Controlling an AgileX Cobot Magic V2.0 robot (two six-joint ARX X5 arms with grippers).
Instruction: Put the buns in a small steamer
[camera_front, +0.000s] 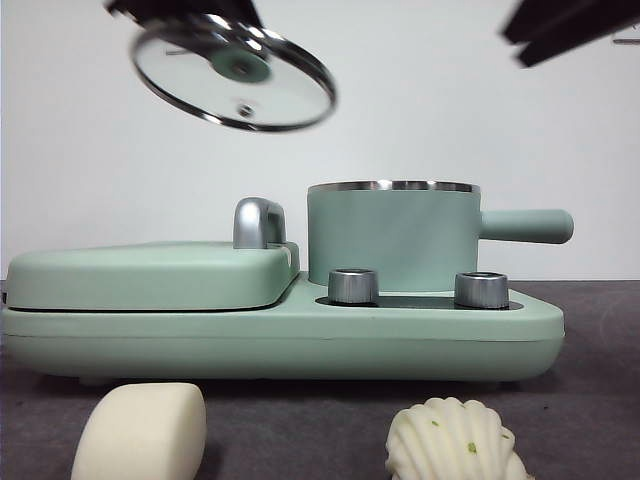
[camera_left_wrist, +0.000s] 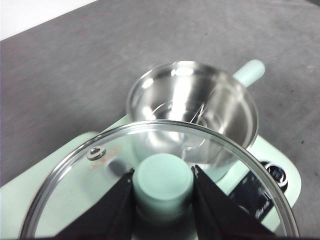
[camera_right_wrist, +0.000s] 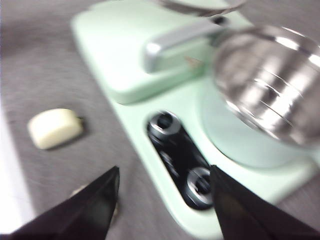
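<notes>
Left claw (camera_left_wrist: 162, 186) clamped on the knob of the glass lid (camera_front: 233, 72), held high and clear so the steamer (camera_front: 392, 236) stands open. Right claw (camera_right_wrist: 165, 200) spread, empty, above the dials. Smooth bun (camera_front: 140, 432) and ridged bun (camera_front: 455, 441) wait at the desk's front edge.

Buns (camera_front: 140, 430) (camera_front: 455, 442) before lidless steamer (camera_front: 392, 239)

Both buns, the smooth bun (camera_front: 140, 430) and the ridged bun (camera_front: 455, 440), are cut off by the front view's bottom edge. The right wrist view is blurred throughout, and the ridged bun is largely hidden there.
</notes>
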